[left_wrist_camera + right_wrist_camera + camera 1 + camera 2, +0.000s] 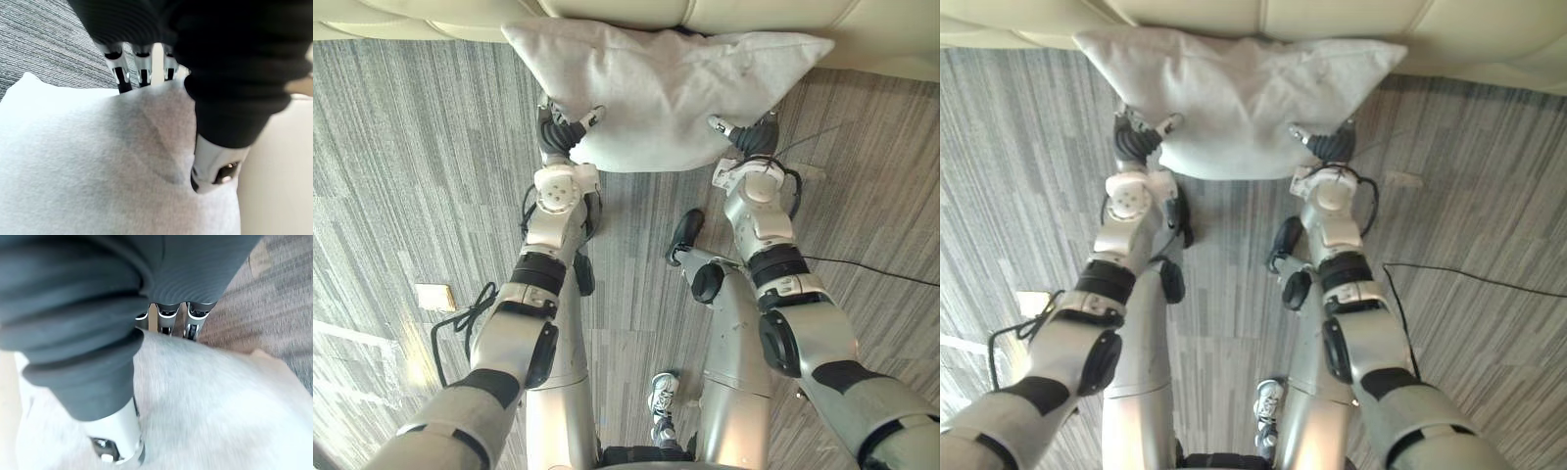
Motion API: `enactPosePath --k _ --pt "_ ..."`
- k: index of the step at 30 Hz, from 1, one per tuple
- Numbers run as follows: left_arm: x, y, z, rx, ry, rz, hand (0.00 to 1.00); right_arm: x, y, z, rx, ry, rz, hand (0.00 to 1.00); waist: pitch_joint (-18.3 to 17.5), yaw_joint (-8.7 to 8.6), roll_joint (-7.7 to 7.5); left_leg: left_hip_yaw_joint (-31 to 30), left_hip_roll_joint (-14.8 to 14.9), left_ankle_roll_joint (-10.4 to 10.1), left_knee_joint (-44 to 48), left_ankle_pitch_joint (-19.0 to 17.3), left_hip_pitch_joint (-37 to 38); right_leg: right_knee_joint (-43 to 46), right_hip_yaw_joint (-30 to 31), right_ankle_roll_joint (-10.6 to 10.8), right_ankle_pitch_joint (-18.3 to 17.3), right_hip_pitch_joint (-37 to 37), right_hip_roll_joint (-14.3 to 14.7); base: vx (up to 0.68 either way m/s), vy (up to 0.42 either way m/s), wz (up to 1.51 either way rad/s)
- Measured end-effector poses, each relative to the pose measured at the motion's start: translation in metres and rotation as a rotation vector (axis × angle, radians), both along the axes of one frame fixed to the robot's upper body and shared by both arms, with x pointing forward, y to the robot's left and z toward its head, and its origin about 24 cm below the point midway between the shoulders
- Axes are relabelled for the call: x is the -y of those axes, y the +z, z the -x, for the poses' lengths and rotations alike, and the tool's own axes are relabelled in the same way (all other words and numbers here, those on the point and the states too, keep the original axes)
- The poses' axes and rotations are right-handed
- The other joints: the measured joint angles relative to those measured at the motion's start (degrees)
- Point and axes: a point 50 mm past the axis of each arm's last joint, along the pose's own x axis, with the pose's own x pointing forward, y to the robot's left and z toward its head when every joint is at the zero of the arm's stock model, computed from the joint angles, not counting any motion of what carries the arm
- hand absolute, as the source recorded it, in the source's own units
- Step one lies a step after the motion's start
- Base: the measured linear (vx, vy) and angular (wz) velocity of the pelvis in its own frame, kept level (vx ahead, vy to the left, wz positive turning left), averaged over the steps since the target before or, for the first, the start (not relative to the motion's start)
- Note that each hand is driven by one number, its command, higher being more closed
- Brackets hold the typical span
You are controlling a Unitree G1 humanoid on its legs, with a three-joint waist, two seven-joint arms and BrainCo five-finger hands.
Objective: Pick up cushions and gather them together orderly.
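A light grey cushion (666, 83) rests in front of me, its far edge against the cream sofa (754, 15). My left hand (558, 132) is closing on its near left side and my right hand (754, 137) on its near right side. Each thumb lies on top of the fabric while the fingers run underneath. In the left wrist view the thumb (215, 166) presses a fold into the cushion (98, 161). The right wrist view has the same pose, thumb (122, 440) on the cushion (210, 406) and fingers (193, 320) going under its edge.
The sofa's seat front runs across the far side of the scene. Grey striped carpet (411, 147) covers the floor on both sides. A small beige patch (435, 296) lies on the carpet at my left, and a small pale one (1402, 179) at my right.
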Motion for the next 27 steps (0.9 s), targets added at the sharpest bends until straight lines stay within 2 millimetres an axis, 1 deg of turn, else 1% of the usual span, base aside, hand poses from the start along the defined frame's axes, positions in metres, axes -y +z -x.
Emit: enactPosePath --k 3,5,10,12,13,14,15,17,18,19,20,21,22,23,25,26,27 --pt "0.0 0.006 0.002 0.026 0.013 0.014 1.0 0.0 0.001 0.0 0.004 -0.003 -0.002 1.0 -0.01 -0.08 0.0 -0.16 0.11 -0.2 -0.01 0.15 0.15 0.14 -0.06 -0.05 0.03 0.06 0.14 0.0 0.0 0.0" --pt "0.001 0.012 0.005 0.056 0.012 0.029 1.0 0.001 -0.003 0.002 0.004 -0.002 -0.004 1.0 -0.01 -0.02 0.0 -0.07 0.28 -0.32 -0.17 0.22 1.22 0.06 0.0 -0.27 0.16 0.94 0.22 -0.01 -0.006 -0.02" --pt "0.004 0.016 0.013 0.112 -0.009 0.032 1.0 -0.005 -0.01 0.014 0.055 0.032 -0.026 1.0 -0.28 -0.06 -0.18 0.51 0.96 -0.67 -2.3 0.92 6.06 -2.7 0.06 -1.32 0.93 5.44 1.17 -0.03 -0.012 -0.09" --pt "0.008 0.016 0.022 0.16 -0.034 0.03 1.0 -0.006 -0.012 0.022 0.09 0.043 -0.046 1.0 -0.3 -0.3 -0.2 0.83 1.16 -0.85 -4.89 1.85 9.88 -5.16 -0.07 -1.49 1.95 8.98 1.87 -0.04 -0.011 -0.08" --pt "0.009 0.015 0.024 0.162 -0.038 0.028 1.0 -0.006 -0.013 0.023 0.091 0.045 -0.05 1.0 -0.27 -0.37 -0.22 0.91 1.25 -0.87 -5.43 1.99 10.83 -5.76 -0.17 -1.58 2.08 9.93 2.02 -0.02 -0.01 -0.06" --pt "0.011 0.006 0.028 0.158 -0.052 0.021 1.0 -0.006 -0.021 0.028 0.088 0.048 -0.064 1.0 -0.82 -0.52 -0.24 1.33 1.1 -0.84 -7.39 2.25 13.77 -7.36 -0.3 -1.4 2.45 12.57 2.2 0.0 0.0 0.0" --pt "0.014 -0.006 0.035 0.153 -0.07 0.021 1.0 -0.004 -0.032 0.036 0.089 0.046 -0.074 1.0 -3.52 -0.66 -0.23 1.79 1.1 -0.78 -8.57 2.27 14.53 -8.31 -0.11 -1.3 2.53 13.05 2.39 0.0 0.0 0.0" --pt "0.017 -0.011 0.042 0.162 -0.089 0.02 1.0 -0.002 -0.036 0.044 0.107 0.045 -0.083 1.0 -3.32 -0.68 -0.27 2.16 1.11 -0.95 -9.82 2.65 18.39 -9.4 -0.11 -1.31 2.84 16.79 2.47 0.03 -0.012 -0.03" --pt "0.018 -0.023 0.047 0.137 -0.1 0.019 1.0 -0.001 -0.048 0.053 0.095 0.044 -0.094 1.0 -3.67 -0.73 -0.27 2.33 0.88 -0.98 -11.5 2.66 22.95 -11.19 -0.11 -1.28 2.96 21.38 2.8 0.04 -0.019 0.0" --pt "0.019 -0.029 0.051 0.132 -0.109 0.021 1.0 -0.001 -0.054 0.06 0.097 0.042 -0.098 1.0 -4.16 -0.77 -0.36 2.33 0.78 -1.01 -12.37 2.62 25.0 -12.05 -0.23 -1.16 2.88 23.39 2.77 0.05 -0.014 0.07" --pt "0.022 -0.038 0.06 0.129 -0.123 0.041 1.0 -0.001 -0.064 0.073 0.103 0.041 -0.092 1.0 -5.41 -0.93 -0.34 2.31 0.53 -1.11 -13.82 2.54 27.83 -13.47 -0.64 -0.86 2.71 26.42 2.76 0.07 -0.002 0.11" --pt "0.023 -0.044 0.069 0.135 -0.134 0.064 1.0 -0.001 -0.069 0.084 0.118 0.046 -0.078 1.0 -5.85 -1.07 -0.38 2.25 0.29 -1.32 -14.61 2.39 30.4 -14.37 -0.88 -0.69 2.61 29.07 2.79 0.07 0.0 0.12" --pt "0.025 -0.047 0.074 0.138 -0.142 0.074 1.0 -0.001 -0.073 0.091 0.125 0.045 -0.074 1.0 -5.92 -1.07 -0.43 2.27 0.23 -1.43 -15.11 2.27 32.21 -14.98 -0.94 -0.5 2.49 30.95 2.78 0.08 -0.002 0.1" --pt "0.025 -0.054 0.082 0.137 -0.151 0.084 1.0 0.0 -0.08 0.101 0.119 0.047 -0.077 1.0 -5.94 -1.03 -0.45 2.33 -0.05 -1.58 -16.34 2.07 35.44 -16.29 -1.2 -0.2 2.32 34.39 2.77 0.07 -0.01 0.1" --pt "0.023 -0.07 0.094 0.098 -0.155 0.091 1.0 -0.002 -0.098 0.116 0.075 0.053 -0.06 1.0 -6.64 -1.06 -0.76 2.45 -0.5 -1.68 -18.49 1.95 40.42 -18.45 -1.67 0.17 2.11 39.48 2.75 0.11 -0.017 0.13" --pt "0.021 -0.083 0.102 0.06 -0.16 0.092 1.0 -0.002 -0.112 0.128 0.033 0.057 -0.048 1.0 -7.98 -1.05 -0.97 2.46 -0.75 -1.69 -19.92 1.96 43.17 -19.76 -2.24 0.36 2.01 42.53 2.72 0.09 -0.014 0.15" --pt "0.019 -0.09 0.106 0.04 -0.158 0.093 1.0 -0.002 -0.118 0.133 0.01 0.062 -0.048 1.0 -8.66 -1.05 -1.11 2.48 -0.83 -1.7 -20.42 1.95 44.4 -20.34 -2.43 0.47 1.94 43.87 2.74 0.14 -0.019 0.15"
